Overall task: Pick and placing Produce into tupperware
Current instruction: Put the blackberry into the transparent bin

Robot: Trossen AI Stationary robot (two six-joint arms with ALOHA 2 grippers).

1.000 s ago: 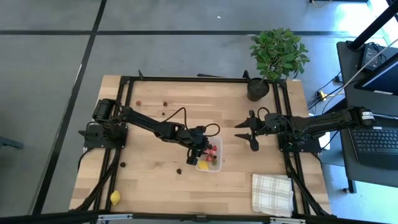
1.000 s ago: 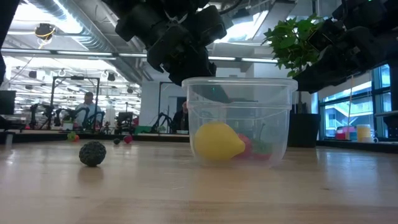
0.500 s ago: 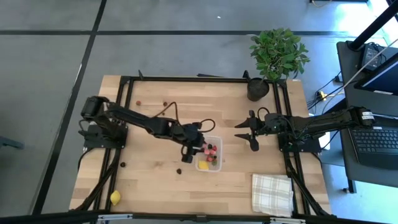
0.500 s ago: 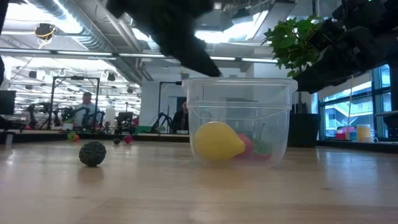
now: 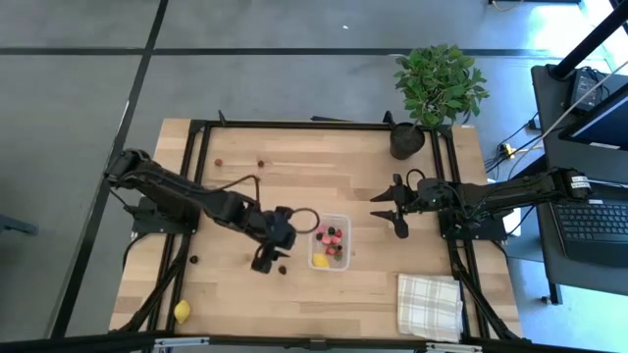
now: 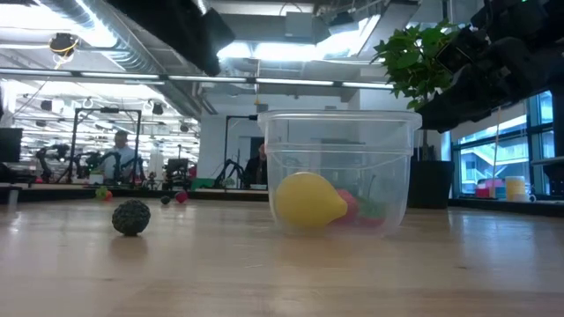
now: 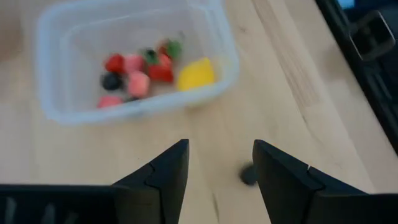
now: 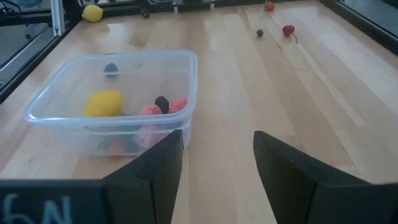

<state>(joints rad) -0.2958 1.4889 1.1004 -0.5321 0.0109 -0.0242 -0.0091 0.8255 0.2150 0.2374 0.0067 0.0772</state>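
The clear tupperware (image 5: 330,242) stands on the wooden table with a yellow lemon piece (image 6: 308,201) and several red, pink and dark bits inside (image 7: 140,71). My left gripper (image 5: 263,261) is open, hovering left of the tub. A dark berry (image 5: 283,268) lies on the wood just beside it and shows near one finger in the left wrist view (image 7: 249,175). My right gripper (image 5: 388,209) waits open to the right of the tub (image 8: 112,102). A second lemon piece (image 5: 182,312) lies near the table's front left corner.
Loose berries lie near the far edge (image 5: 220,163) (image 5: 260,164) and at the left (image 5: 193,260). A white checked cloth (image 5: 429,304) sits at the front right, a black plant pot (image 5: 407,140) at the far right. A laptop stands beyond the right edge.
My left gripper has drawn back from above the tupperware, moving toward the table's left and near edge, and now stands over the wood beside the dark berry. In the low view the arm has cleared the tub's rim. The right arm has kept still.
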